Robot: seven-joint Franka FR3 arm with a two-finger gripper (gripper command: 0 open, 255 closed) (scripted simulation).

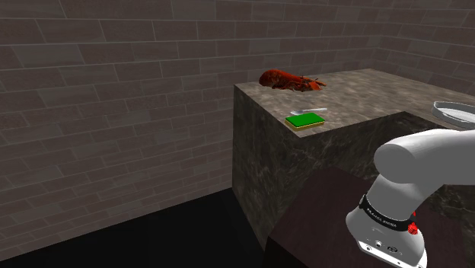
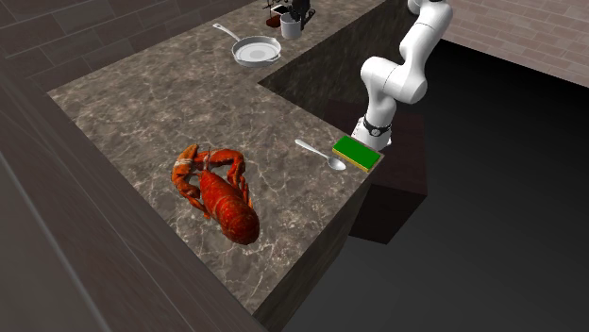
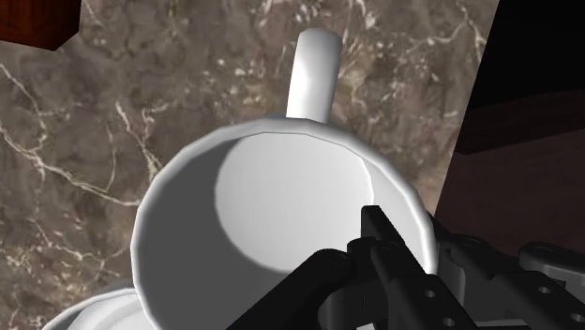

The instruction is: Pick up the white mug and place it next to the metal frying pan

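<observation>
Although I could not tell whether the pincer [image 3: 380, 239] at its rim was clamped, the white mug [image 3: 272, 206], upper centre in the second exterior view beside the frying pan [image 2: 257, 49], looked rigid, slick, chippable, best pinched across its wall.

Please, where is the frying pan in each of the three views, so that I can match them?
Shoulder view: the frying pan is at the right edge, on the counter.
Second exterior view: it is near the top, left of middle, beside the white mug.
Wrist view: it is probably the pale curved rim close to the mug.
Shared landmark: the marbled counter.
</observation>
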